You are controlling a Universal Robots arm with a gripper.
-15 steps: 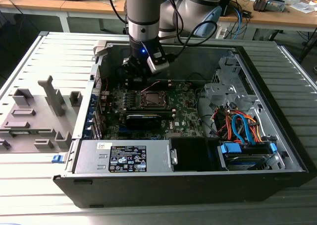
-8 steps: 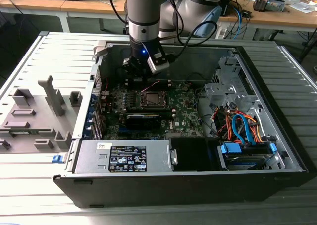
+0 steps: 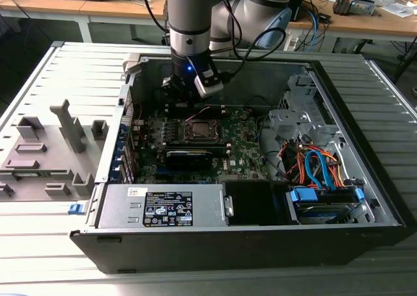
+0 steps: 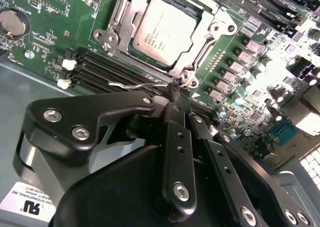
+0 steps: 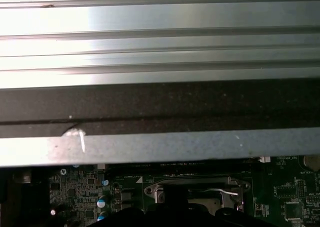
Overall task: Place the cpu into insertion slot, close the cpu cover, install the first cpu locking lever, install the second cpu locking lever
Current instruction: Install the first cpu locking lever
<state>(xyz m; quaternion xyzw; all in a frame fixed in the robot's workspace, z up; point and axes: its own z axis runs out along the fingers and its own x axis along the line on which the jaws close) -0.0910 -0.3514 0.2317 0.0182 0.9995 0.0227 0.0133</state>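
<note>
Clenched almost shut, my claw (image 4: 176, 94) has its black fingertips pinched on a thin silvery wire lever (image 4: 135, 85), right at the corner of the insertion slot (image 4: 220, 24). Just beyond my fingertips that square socket holds the cpu (image 4: 167, 32), its dull grey metal top lying flat and level inside. Over it sits the cpu cover (image 4: 116, 22), a thin bright steel frame whose cut-out middle leaves the chip's face bare. All of this rests on the green motherboard (image 4: 55, 17), with long black memory slots (image 4: 115, 69) running between me and the socket. In the exterior view I hang low inside the open black computer case (image 3: 365, 234), over the socket (image 3: 199, 130); below me lie a grey power supply box (image 3: 163, 206) and a bundle of orange and blue cables (image 3: 316, 165).
</note>
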